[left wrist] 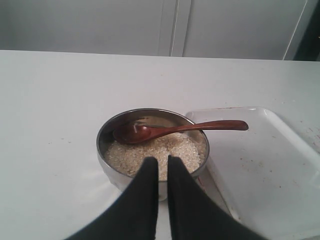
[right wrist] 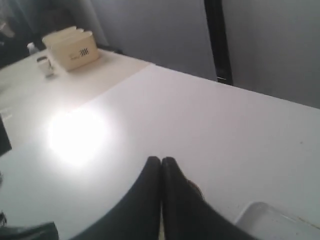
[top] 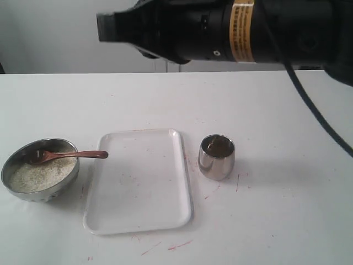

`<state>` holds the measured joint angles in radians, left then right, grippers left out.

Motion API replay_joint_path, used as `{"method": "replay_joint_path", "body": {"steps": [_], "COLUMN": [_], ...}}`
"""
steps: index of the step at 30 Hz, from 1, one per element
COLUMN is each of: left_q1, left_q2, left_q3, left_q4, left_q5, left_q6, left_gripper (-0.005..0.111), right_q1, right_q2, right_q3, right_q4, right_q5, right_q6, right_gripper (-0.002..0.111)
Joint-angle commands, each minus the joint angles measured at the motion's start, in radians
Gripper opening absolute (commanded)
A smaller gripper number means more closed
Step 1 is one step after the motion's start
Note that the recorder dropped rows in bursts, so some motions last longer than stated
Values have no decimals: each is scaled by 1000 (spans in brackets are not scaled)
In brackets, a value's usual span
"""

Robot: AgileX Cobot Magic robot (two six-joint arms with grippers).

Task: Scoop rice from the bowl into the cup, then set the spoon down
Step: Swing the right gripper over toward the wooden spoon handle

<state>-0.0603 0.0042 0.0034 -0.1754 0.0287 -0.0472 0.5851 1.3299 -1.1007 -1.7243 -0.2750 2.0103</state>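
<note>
- The bowl [top: 51,192] stands at the left of the tabletop [top: 276,127] and holds the rice [top: 37,174]; the spoon [top: 70,155] lies across it, oval end on the grains, handle reaching over the rim toward the tray [top: 138,187]
- The white tray lies just beside the bowl; the cup [top: 216,165] stands upright near the tray's other side, not touching it
- The left fingers [left wrist: 146,192] hover well short of the bowl, drawn almost together, gripping nothing
- The right fingers [right wrist: 147,195] are closed tip to tip, empty, above bare tabletop

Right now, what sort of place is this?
Likely a lab test bench, not a kitchen: white table with red scuffs, plain grey wall, a bowl, tray and cup laid out.
</note>
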Motion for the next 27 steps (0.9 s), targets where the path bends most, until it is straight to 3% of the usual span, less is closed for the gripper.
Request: {"method": "replay_joint_path", "body": {"steps": [1,3,9,13,16,19,20,27], "left_q1": [-2,-2,-2,-2,-2,-2,-2,-2], "left_q2": [-4,-4,-4,-4,-4,-4,-4,-4], "left_q3": [-3,-3,-3,-3,-3,-3,-3,-3], "left_q4": [-9,-9,-9,-9,-9,-9,-9,-9], "left_q5": [-5,-5,-5,-5,-5,-5,-5,-5], "left_q6": [-2,-2,-2,-2,-2,-2,-2,-2], "left_gripper": [14,14,14,14,14,14,14,14], "right_q1": [4,4,4,14,55,124,136,171], "right_q2": [0,8,24,24,30,75,90,226], "right_q3": [-27,-48,-44,-25,-18,-18,-18,-192], "right_q4": [134,134,330,633,898,1335,1427,1693], "right_q5": [80,89,20,41,174,361,391,772], "right_q6": [17,-120,-866,-1288,-1622,-2228,-2346,-2412], "right_gripper": [0,0,0,0,0,0,0,0]}}
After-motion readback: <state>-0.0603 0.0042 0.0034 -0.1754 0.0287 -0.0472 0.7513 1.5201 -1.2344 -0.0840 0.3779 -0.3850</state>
